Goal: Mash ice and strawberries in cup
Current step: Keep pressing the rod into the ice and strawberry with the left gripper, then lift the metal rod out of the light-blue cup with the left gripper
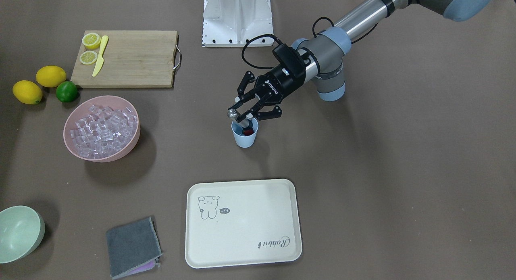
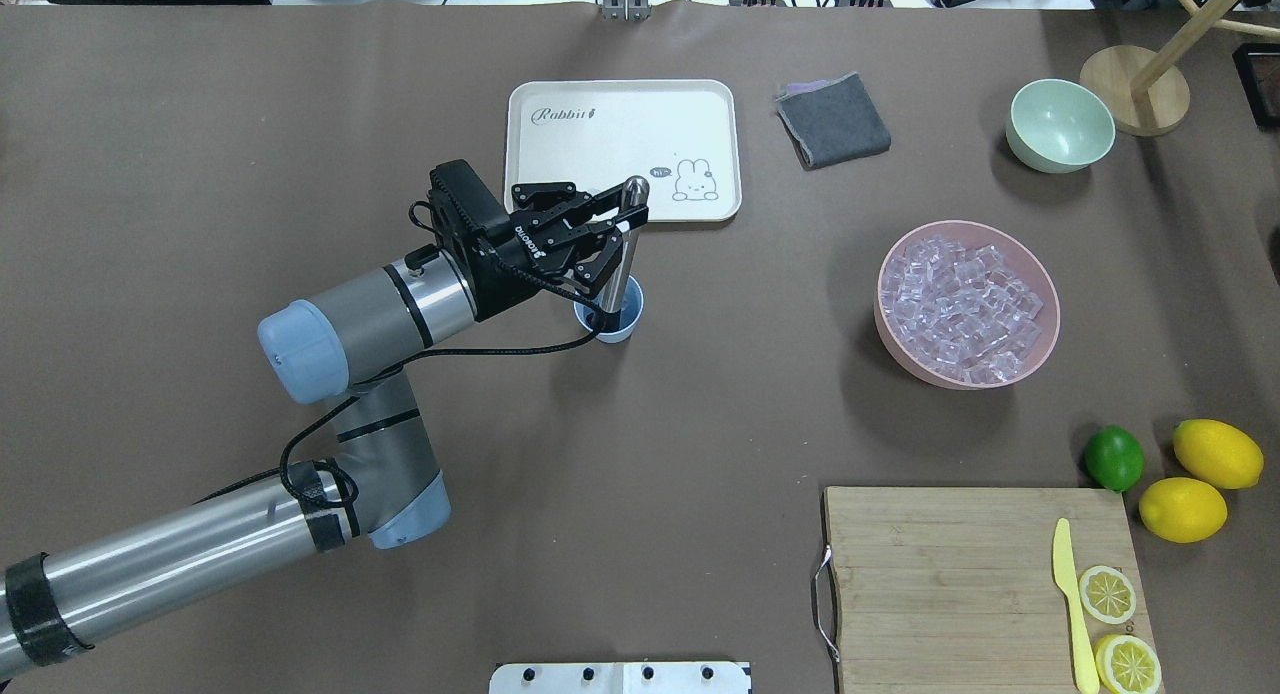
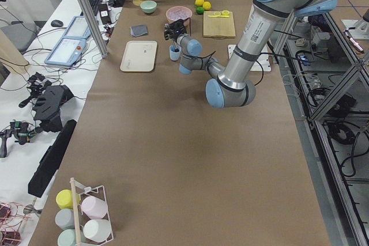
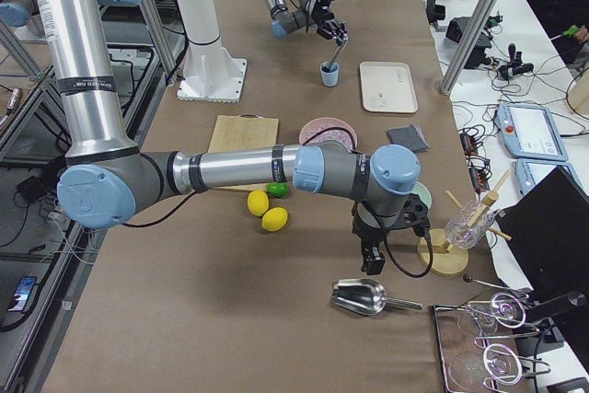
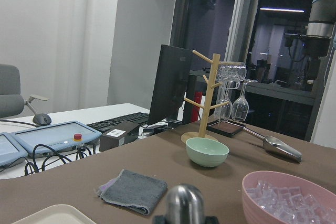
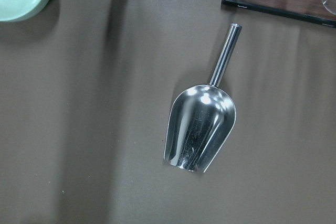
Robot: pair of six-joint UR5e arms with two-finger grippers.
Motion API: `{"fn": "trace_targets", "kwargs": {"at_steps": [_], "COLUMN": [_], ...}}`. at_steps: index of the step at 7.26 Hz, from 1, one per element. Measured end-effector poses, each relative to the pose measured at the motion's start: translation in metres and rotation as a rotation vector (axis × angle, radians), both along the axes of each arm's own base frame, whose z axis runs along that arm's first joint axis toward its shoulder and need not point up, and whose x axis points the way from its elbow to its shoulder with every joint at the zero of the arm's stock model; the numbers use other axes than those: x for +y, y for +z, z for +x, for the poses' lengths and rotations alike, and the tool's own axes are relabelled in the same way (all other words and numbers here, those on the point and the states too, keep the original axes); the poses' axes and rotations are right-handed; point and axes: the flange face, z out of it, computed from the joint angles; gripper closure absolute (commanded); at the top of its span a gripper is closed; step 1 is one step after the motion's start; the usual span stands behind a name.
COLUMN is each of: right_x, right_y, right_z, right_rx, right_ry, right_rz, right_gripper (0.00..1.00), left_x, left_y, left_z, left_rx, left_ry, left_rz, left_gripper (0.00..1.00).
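The light blue cup stands mid-table, also in the overhead view. My left gripper is shut on a metal muddler, tilted, with its lower end inside the cup. Something red, the strawberry, shows in the cup beside the shaft. The ice lies heaped in a pink bowl; I cannot tell whether any is in the cup. My right gripper hangs over a metal scoop at the table's far end; it is open.
A cream tray, a grey cloth and a pale green bowl lie across from the robot. A cutting board holds lemon slices and a yellow knife. Two lemons and a lime lie beside it.
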Motion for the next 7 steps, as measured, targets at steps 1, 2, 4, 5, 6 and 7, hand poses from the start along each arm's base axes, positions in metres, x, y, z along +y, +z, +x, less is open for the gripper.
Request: {"fn": "trace_targets", "kwargs": {"at_steps": [1,2,4,5,6,7], "right_x": [0.000,0.000,0.001,0.001,0.002,0.003], "right_y": [0.000,0.000,0.000,0.000,0.000,0.001], "right_z": [0.000,0.000,0.002,0.003,0.004,0.005], "right_rx": [0.000,-0.001,-0.001,-0.001,0.000,0.000], "right_ry": [0.000,0.000,0.002,0.004,0.005,0.005], "right_rz": [0.000,0.001,0.001,0.002,0.002,0.002], "right_gripper": [0.01,0.01,0.01,0.01,0.01,0.01], "left_x": [-0.007,-0.016,-0.026,-0.026,-0.022,-0.018], "left_y": [-0.014,-0.025,-0.029,-0.023,-0.016,-0.013], "left_z": [-0.006,-0.014,-0.021,-0.019,-0.015,-0.012], "left_rx": [0.017,0.030,0.031,0.022,0.012,0.010], "left_ry": [-0.012,-0.027,-0.043,-0.042,-0.036,-0.028], "left_rz": [0.010,0.018,0.020,0.015,0.009,0.007], "left_gripper": [0.81,0.81,0.81,0.81,0.81,0.81]}}
